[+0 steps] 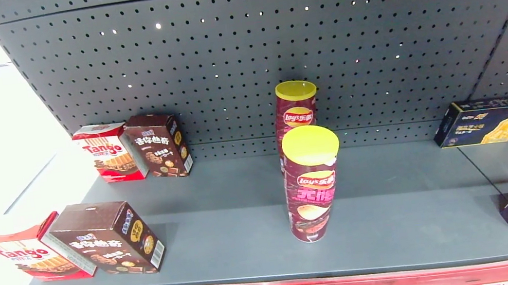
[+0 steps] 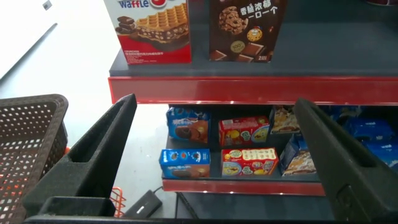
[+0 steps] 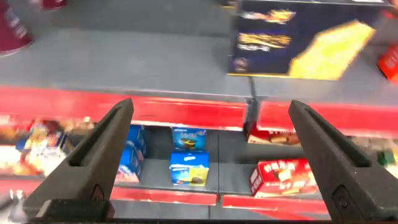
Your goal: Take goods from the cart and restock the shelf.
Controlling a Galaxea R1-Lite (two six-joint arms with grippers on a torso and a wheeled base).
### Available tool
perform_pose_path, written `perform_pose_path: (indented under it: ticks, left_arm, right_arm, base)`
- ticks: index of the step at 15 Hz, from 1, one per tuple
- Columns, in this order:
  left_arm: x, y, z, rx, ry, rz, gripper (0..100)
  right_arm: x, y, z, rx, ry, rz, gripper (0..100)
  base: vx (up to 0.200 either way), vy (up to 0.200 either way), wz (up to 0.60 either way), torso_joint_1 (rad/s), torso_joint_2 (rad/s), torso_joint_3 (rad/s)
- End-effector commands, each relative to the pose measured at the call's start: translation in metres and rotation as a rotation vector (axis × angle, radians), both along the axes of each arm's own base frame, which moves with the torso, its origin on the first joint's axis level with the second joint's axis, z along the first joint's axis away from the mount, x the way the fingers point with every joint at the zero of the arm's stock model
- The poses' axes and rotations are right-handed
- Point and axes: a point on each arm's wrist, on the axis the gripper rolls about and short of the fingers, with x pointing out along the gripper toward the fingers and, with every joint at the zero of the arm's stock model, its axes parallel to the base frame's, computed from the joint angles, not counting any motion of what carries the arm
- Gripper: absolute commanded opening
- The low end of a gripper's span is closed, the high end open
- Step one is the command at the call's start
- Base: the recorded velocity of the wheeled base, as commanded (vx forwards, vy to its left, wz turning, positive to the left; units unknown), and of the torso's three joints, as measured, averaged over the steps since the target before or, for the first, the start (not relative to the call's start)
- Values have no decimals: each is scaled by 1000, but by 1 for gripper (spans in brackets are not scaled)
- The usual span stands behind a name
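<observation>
**Both grippers empty before the shelf**

Our left gripper (image 2: 216,102) hangs with its jaws spread wide and nothing between them. It sits low in front of the shelf (image 1: 247,241), with the brown mesh basket (image 2: 31,143) just beside it. We cannot see what lies inside the basket. Our right gripper (image 3: 211,104) is likewise released and empty, below the shelf's red edge.

Already on the shelf, the front can (image 1: 314,183) stands upright near the middle, with the back can (image 1: 296,107) close behind it. A brown box (image 1: 109,237) and a red box (image 1: 28,255) stand side by side at the left front corner.

We judge a can of this kind to be light and stiff, but smooth-skinned and tall, so it would tip easily. We would close across its middle, not at the lid. The boxes look light with thin walls, so we would pinch their narrow faces gently.
</observation>
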Motion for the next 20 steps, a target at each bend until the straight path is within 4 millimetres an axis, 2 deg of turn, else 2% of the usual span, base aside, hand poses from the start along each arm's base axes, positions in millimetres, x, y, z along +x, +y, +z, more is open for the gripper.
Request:
perform_pose_path:
  ticks: [1,14,16,20]
  left_arm:
    - [0,0,0,-1,1,3,100]
    - [0,0,0,5,3,-8,100]
    - [0,0,0,3,1,-9,100]
    - [0,0,0,5,1,-9,100]
  right_arm:
    - [0,-1,-2,21,5,-30,100]
    - [0,0,-2,19,1,-22,100]
    - [0,0,-2,19,1,-20,100]
    - [0,0,-2,19,2,-20,100]
  base:
    - [0,0,0,0,0,0]
    - [0,0,0,0,0,0]
    - [-200,0,0,7,7,2]
    - [0,0,0,0,0,0]
